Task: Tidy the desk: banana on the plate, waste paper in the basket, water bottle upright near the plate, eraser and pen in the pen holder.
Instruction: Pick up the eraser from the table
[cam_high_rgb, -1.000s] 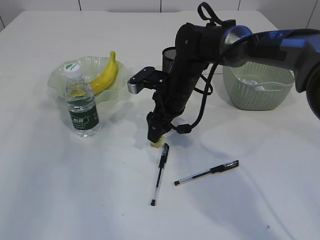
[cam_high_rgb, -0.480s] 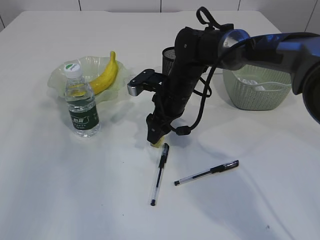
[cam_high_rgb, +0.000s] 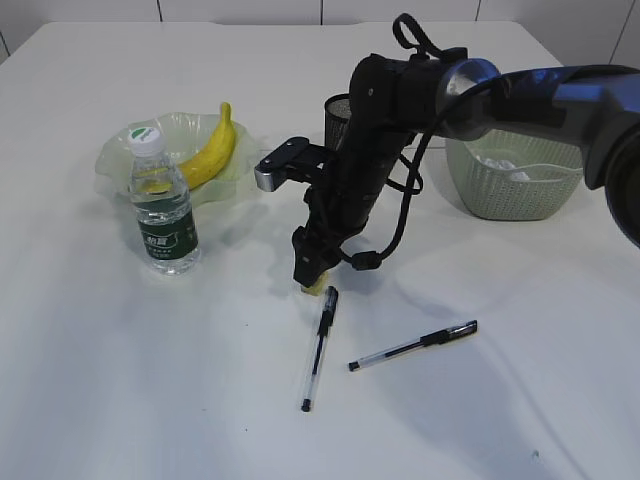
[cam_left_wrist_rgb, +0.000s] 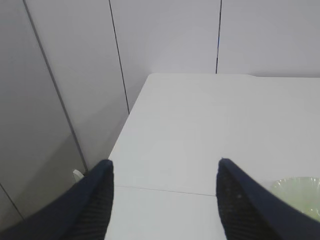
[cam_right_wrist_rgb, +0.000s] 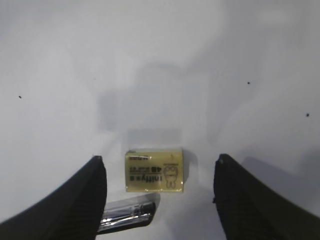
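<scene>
- Over the last second my right gripper (cam_right_wrist_rgb: 156, 200) has stayed over the eraser (cam_right_wrist_rgb: 154, 170); between the last two exterior pictures I see no shift at all. It hangs just above the block.
- I read that as a pause before the grasp: the eraser has not been picked up, and it sits flat on the desk (cam_high_rgb: 120, 400) near the middle, somewhat toward the near edge.
- Right claw is spread, one finger on either side of the eraser with bare tabletop between each finger and the block. Nothing is pinched.
- The eraser is a small pale yellow rectangle with dark printed lettering and a little cartoon face. The capped end of a pen (cam_high_rgb: 319, 348) lies just beside its near edge; I cannot tell if they touch.
- A second pen (cam_high_rgb: 413, 346) lies further toward the right edge.
- Already done, by the look of it: banana (cam_high_rgb: 210, 152) on the plate (cam_high_rgb: 115, 155), water bottle (cam_high_rgb: 163, 205) upright beside it, waste paper (cam_high_rgb: 508, 165) in the basket (cam_high_rgb: 515, 195) toward the far right corner.
- The pen holder (cam_high_rgb: 338, 118) is mostly hidden behind the arm.
- Left gripper (cam_left_wrist_rgb: 165, 200) is spread, empty, pointed toward the far left corner.
</scene>
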